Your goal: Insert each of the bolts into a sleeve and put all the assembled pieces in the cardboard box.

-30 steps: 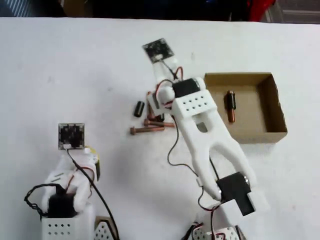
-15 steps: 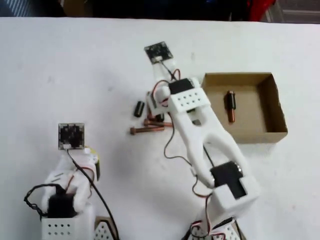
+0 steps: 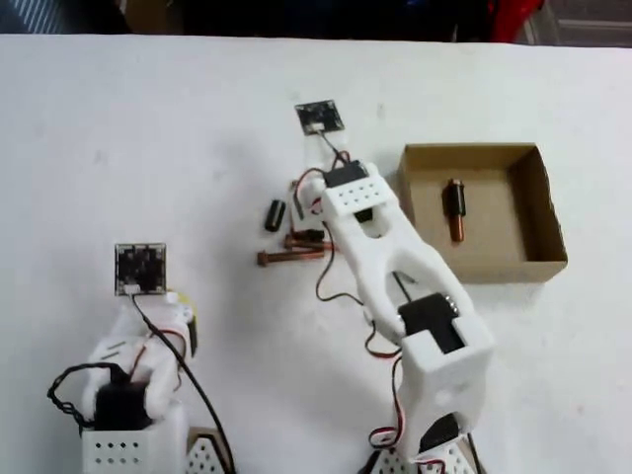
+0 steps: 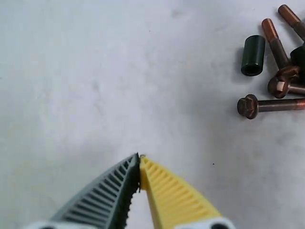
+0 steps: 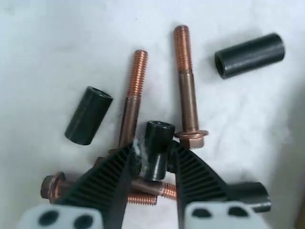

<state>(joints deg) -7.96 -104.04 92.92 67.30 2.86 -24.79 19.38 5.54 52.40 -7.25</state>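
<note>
One assembled piece, a copper bolt in a black sleeve (image 3: 455, 209), lay in the open cardboard box (image 3: 506, 227). On the white worktop (image 3: 148, 118), at least three copper flanged bolts (image 5: 188, 81) and three loose black cylindrical sleeves (image 5: 88, 114) lay unassembled. The right end effector (image 5: 153, 152) clamped a fourth black sleeve (image 5: 158, 143) above them. The left end effector (image 4: 140, 161) was closed and empty, well apart from the pile.

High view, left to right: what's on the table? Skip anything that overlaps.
Left arm → loose sleeve → cardboard box, with one assembled piece inside.
</note>
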